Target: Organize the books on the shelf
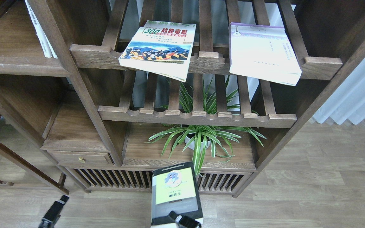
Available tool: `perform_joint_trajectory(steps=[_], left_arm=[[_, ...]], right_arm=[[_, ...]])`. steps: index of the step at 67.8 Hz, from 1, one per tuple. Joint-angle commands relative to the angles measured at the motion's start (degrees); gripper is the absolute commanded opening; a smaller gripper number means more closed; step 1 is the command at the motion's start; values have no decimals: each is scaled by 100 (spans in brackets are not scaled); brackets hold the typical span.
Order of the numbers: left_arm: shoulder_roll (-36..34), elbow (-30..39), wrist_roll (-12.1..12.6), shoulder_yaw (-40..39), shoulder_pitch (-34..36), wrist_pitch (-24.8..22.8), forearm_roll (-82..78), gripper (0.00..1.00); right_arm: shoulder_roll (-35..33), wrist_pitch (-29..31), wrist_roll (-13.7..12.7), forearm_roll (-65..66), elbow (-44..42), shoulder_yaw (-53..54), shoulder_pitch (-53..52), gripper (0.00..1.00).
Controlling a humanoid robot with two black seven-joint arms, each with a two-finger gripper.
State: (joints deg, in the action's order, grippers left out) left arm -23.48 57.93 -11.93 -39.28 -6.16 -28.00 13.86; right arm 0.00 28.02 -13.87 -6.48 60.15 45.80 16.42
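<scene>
At the bottom edge of the frame, the right gripper point(184, 220) pinches the lower end of a black-grey book with a lime-green panel point(175, 193), held up in front of the cabinet's base. The left gripper point(55, 211) sits low at left, too dark to tell whether its fingers are apart. A spider plant point(198, 137) stands beyond. On the upper slatted rack point(208, 60) lie the cream "300" book point(160, 47) and the white purple-topped book point(261, 52), both overhanging its front rail. Thin white-spined books point(41, 31) stand on the solid shelf point(14, 57) at far left.
</scene>
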Motion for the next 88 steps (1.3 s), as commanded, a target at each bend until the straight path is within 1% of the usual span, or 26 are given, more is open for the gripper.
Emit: perform_joint_trajectory(steps=[1, 2, 6, 8, 9, 16, 29, 36, 41, 52, 59, 65, 68, 69, 70, 72, 76, 82, 83, 86, 88], left_arm=[[1, 86, 683, 96, 27, 0, -15, 100], [10, 86, 779, 105, 27, 0, -15, 100], [36, 130, 903, 158, 27, 0, -24, 100], [54, 148, 912, 202, 36, 0, -24, 100], [80, 165, 912, 245, 45, 0, -24, 100], [124, 245, 912, 369, 106, 0, -24, 100], [282, 324, 912, 422, 133, 0, -24, 100], [388, 324, 956, 448, 124, 0, -33, 100], [476, 315, 973, 545, 124, 0, -33, 100], [818, 253, 991, 589, 168, 0, -41, 100], [1012, 227, 991, 589, 177, 0, -41, 97], [1117, 218, 991, 589, 186, 0, -50, 92], [1135, 192, 991, 580, 212, 0, -41, 85], [1144, 175, 974, 589, 221, 0, -41, 81], [1144, 157, 939, 589, 238, 0, -41, 76], [1153, 139, 921, 589, 265, 0, -33, 70], [1153, 130, 921, 589, 274, 0, -33, 61], [1161, 130, 929, 589, 274, 0, -33, 57], [1161, 139, 964, 589, 274, 0, -33, 54], [1161, 139, 973, 597, 274, 0, -33, 49], [1153, 139, 973, 606, 274, 0, -33, 44]], right_arm=[[0, -2, -72, -2, -153, -36, -148, 10], [0, -2, -89, -2, -170, -36, -166, 10], [0, -2, -177, -2, -188, -36, -192, 10], [0, -2, -230, -2, -188, -36, -201, 10], [0, -2, -300, -2, -188, -44, -201, 10], [0, -2, -485, -2, -188, -123, -201, 9], [0, -2, -520, 6, -188, -229, -192, 9], [0, -2, -529, 24, -188, -238, -192, 9], [0, -2, -529, 278, -179, -238, -157, 9], [0, -2, -529, 516, -179, -229, -104, 9], [0, -2, -520, 516, -179, -264, -104, 10], [0, -2, -520, 507, -179, -335, -104, 10], [0, -2, -511, 507, -179, -343, -104, 10], [0, -2, -511, 507, -188, -343, -104, 10], [0, -2, -511, 507, -188, -343, -104, 10], [0, -2, -511, 499, -188, -343, -104, 10], [0, -2, -511, 481, -188, -343, -104, 10], [0, -2, -503, 481, -188, -343, -104, 10], [0, -2, -503, 472, -188, -343, -104, 10], [0, -2, -503, 472, -188, -343, -104, 10], [0, -2, -494, 472, -188, -343, -104, 10]])
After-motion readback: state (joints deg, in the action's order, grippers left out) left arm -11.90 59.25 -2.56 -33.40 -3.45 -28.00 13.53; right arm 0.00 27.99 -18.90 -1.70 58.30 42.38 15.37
